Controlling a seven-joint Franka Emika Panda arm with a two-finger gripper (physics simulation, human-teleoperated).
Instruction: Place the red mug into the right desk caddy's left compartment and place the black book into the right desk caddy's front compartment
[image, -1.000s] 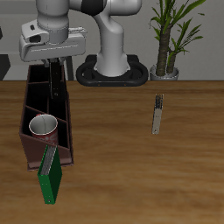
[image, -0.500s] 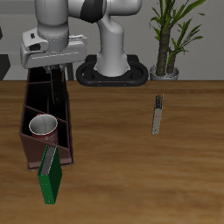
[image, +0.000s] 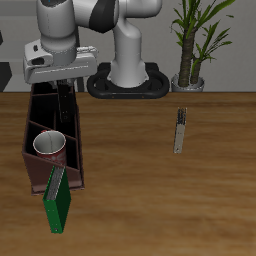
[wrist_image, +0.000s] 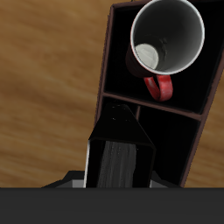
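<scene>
With the speckled red mug (wrist_image: 166, 39) already seated, the end effector (image: 66, 88) pinches the small black book (wrist_image: 121, 157) over the reddish-brown wooden caddy (image: 78, 150); it should descend squarely between the walls before releasing.

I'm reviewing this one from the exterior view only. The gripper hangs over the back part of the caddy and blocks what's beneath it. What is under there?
Observer: The wrist view shows the black book held under the gripper, above a compartment of the right desk caddy.
Operator: Is that the mug's compartment?
Observer: No, it is the next one, across a single divider from the red mug.
Operator: How does the mug sit?
Observer: It sits upright, with its handle pointing toward that divider.
</scene>
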